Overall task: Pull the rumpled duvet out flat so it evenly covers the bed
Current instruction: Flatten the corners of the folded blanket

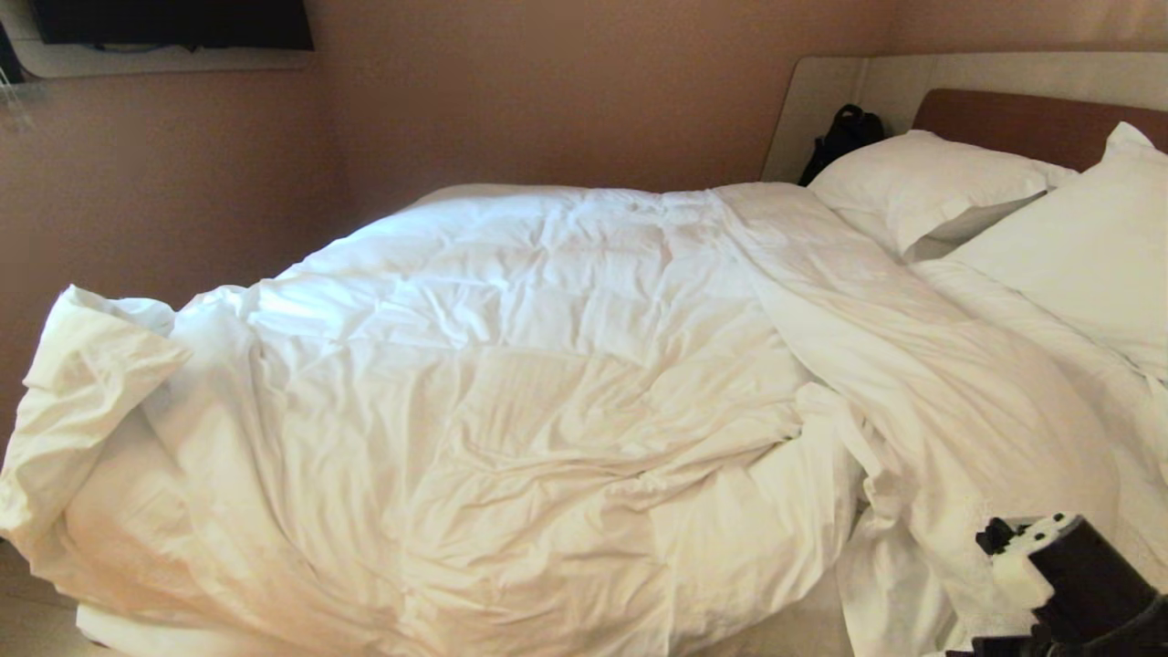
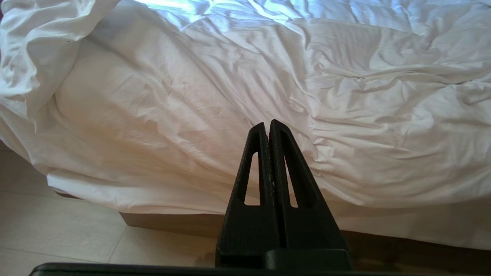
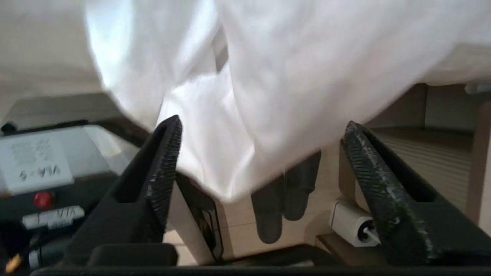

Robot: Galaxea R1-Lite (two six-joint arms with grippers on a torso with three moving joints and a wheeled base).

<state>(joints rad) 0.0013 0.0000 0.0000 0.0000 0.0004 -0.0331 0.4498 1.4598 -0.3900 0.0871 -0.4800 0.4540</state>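
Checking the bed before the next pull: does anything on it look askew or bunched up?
Yes. The duvet lies crooked on the bed: its near left corner is folded back in a lump, and a thick ridge runs diagonally below the pillows. An edge hangs between the right claw's open jaws.
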